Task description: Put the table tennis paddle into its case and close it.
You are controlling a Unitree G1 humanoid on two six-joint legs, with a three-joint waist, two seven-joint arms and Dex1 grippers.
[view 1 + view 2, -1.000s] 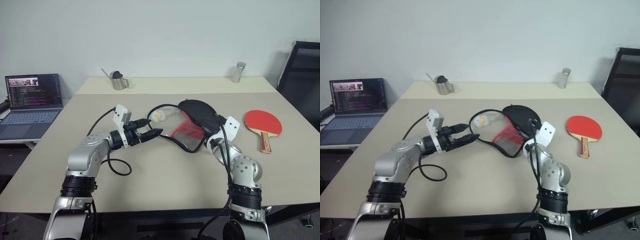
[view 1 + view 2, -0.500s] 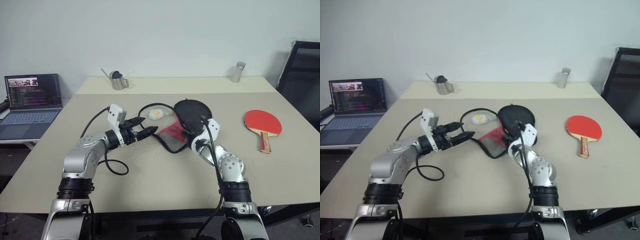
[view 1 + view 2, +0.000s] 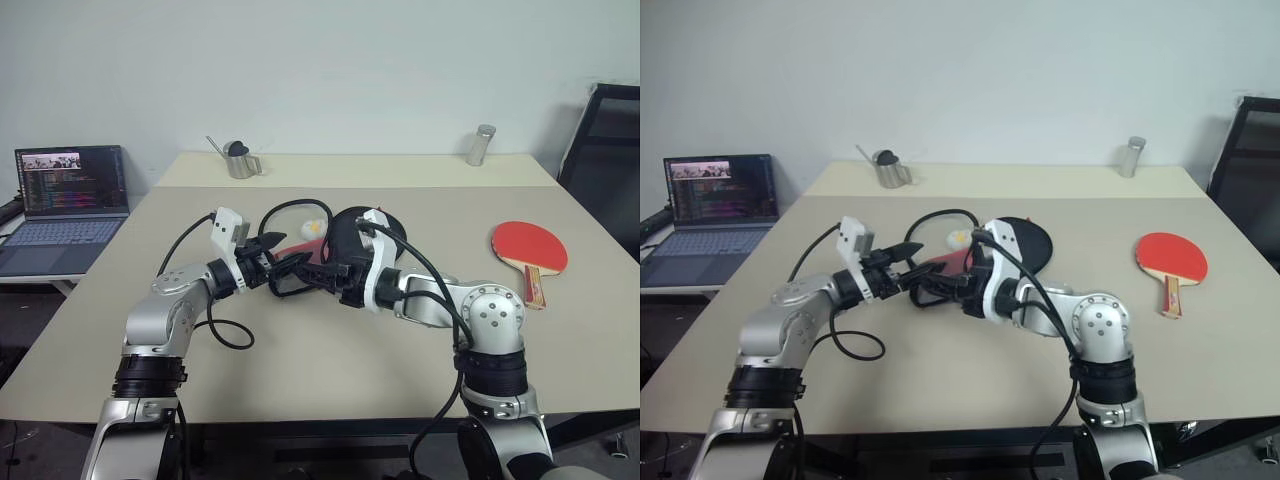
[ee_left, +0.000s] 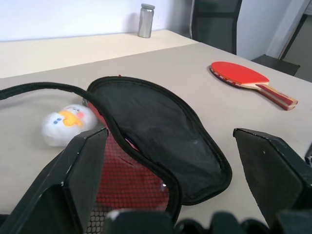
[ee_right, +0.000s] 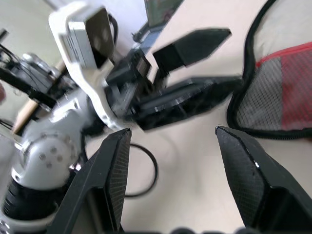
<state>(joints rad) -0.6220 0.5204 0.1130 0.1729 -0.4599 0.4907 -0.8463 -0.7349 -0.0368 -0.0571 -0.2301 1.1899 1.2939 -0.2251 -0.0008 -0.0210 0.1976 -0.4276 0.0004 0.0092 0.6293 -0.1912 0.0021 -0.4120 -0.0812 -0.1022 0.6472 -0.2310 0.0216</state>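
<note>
Black case (image 4: 161,136) (no legible writing)

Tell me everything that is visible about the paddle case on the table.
The case is a soft, paddle-shaped fabric pouch, black on the outside. It lies open on the beige table, its black flap folded up, showing a red lining and a grey mesh pocket. A black zipper edge runs around the rim and trails off in a loop. No paddle is inside. A small white toy lies close beside it. Both hands are near it; neither visibly grips it.
</note>
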